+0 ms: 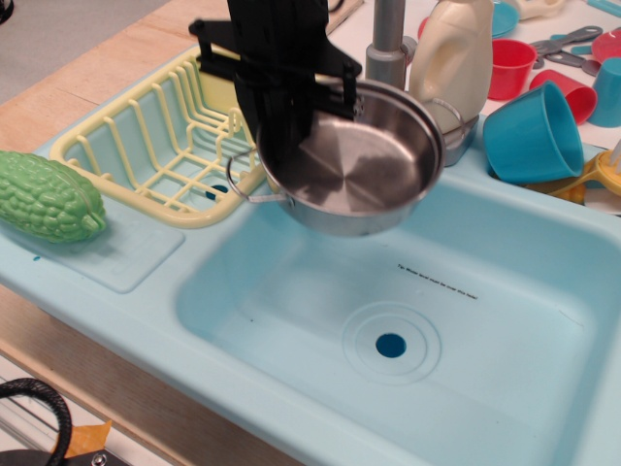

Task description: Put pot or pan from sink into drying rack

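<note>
The shiny steel pan (364,160) with thin wire loop handles hangs in the air above the back left part of the light-blue sink (291,291), tilted slightly. My black gripper (283,146) is shut on the pan's left rim and holds it up. The pale yellow drying rack (160,146) stands just left of the pan, on the sink's left ledge, with nothing in it. The sink's drain hole (390,345) is uncovered.
A green bumpy toy vegetable (47,197) lies on the left ledge. A grey faucet post (388,39) and a cream detergent bottle (454,60) stand behind the pan. Blue (532,134) and red cups (511,66) sit at the back right.
</note>
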`<action>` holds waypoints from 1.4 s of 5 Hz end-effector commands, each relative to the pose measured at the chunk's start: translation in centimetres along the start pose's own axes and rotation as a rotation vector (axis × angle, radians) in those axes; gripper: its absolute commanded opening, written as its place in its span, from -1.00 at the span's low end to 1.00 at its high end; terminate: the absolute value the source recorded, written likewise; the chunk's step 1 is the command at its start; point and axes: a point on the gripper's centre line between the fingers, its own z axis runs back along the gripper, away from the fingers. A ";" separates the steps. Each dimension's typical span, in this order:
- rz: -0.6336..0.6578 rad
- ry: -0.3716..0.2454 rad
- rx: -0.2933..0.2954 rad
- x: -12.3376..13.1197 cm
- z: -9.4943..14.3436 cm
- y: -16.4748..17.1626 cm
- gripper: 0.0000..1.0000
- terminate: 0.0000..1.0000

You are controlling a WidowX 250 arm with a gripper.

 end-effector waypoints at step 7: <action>-0.006 -0.053 -0.053 -0.3 1.9 12.5 1.00 -1.00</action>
